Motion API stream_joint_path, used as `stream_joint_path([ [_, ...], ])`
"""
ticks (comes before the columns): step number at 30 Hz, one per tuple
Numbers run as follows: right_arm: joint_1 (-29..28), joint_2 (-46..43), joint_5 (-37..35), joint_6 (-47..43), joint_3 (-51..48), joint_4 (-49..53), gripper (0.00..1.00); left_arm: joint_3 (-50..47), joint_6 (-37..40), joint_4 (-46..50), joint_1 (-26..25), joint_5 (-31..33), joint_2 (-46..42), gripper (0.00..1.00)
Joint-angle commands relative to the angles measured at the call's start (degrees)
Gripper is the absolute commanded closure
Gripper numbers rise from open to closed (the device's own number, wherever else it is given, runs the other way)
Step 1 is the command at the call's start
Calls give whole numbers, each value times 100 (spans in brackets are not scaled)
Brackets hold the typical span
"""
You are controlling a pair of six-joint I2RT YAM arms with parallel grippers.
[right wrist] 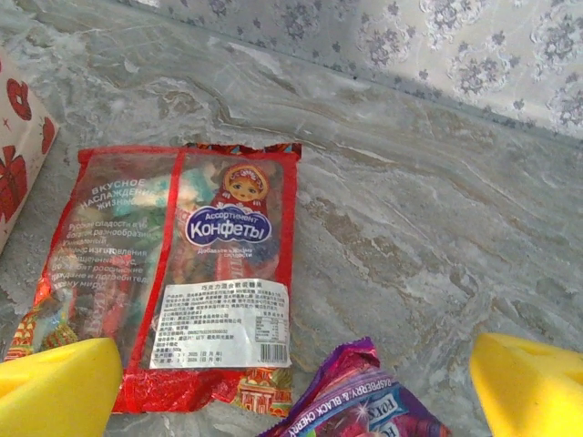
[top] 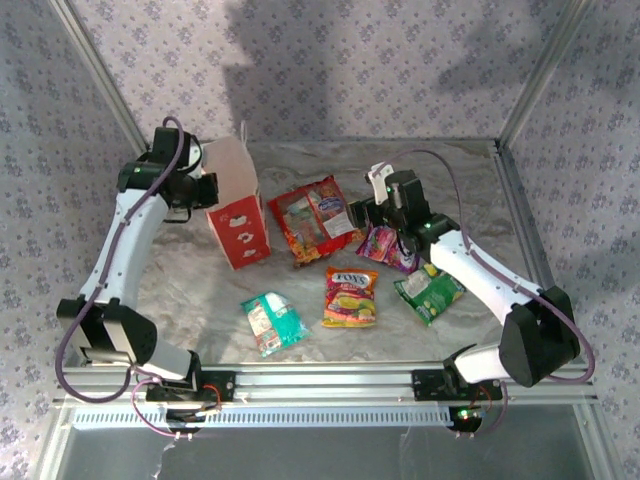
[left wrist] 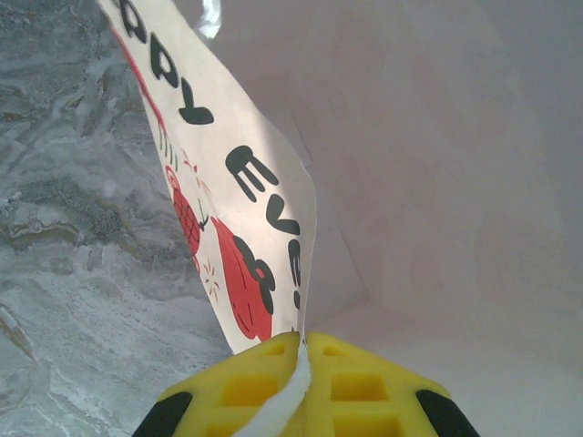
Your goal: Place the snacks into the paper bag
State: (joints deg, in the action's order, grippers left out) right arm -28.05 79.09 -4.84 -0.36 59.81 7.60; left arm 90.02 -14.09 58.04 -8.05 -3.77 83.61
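The white paper bag (top: 237,215) with red sides stands open at the back left. My left gripper (top: 205,190) is shut on its rim (left wrist: 305,339), with the white cord handle (left wrist: 273,410) pinched between the yellow fingers. The bag's inside (left wrist: 437,182) looks empty. The large red packet (top: 312,218) lies flat beside the bag. My right gripper (top: 362,213) hovers open over the red packet (right wrist: 173,273) and the purple-pink packet (right wrist: 364,405), holding nothing. The orange-yellow packet (top: 350,297), green packet (top: 430,293) and teal packet (top: 273,322) lie nearer the front.
A marbled grey cloth (top: 200,290) covers the table. Patterned walls and slanted aluminium posts (top: 530,75) close the back and sides. A metal rail (top: 320,385) runs along the front edge by the arm bases.
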Motion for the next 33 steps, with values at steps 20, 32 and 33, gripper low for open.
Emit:
stream_joint_path([
  [20, 61, 49, 72, 352, 197, 409, 0, -644, 984, 414, -28, 348, -931, 78],
  [32, 70, 46, 79, 302, 215, 524, 0, -90, 689, 355, -21, 183, -525, 65],
  [33, 72, 52, 73, 292, 218, 523, 0, -13, 667, 366, -21, 139, -493, 65],
])
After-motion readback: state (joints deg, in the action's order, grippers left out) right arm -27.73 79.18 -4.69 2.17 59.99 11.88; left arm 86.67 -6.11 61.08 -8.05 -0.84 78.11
